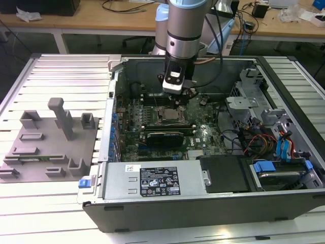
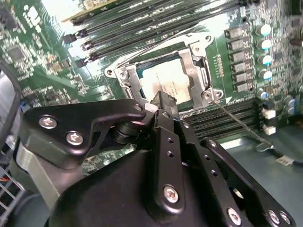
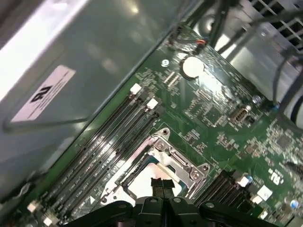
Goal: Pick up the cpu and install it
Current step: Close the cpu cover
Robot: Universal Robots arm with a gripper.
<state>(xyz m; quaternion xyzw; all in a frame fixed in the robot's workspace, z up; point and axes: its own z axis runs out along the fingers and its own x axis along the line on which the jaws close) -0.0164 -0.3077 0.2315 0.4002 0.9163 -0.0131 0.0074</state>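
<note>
Workbench (image 1: pixel 61 76), labelled case (image 1: pixel 213 209); closed end effector (image 3: pixel 162 186) over socketed cpu (image 2: pixel 164 84)

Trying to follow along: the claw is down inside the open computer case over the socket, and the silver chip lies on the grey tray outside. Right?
Not quite. The cpu is not on the grey tray; the second wrist view shows it lying in the socket on the motherboard. The claw is indeed inside the case, over the socket.
</note>
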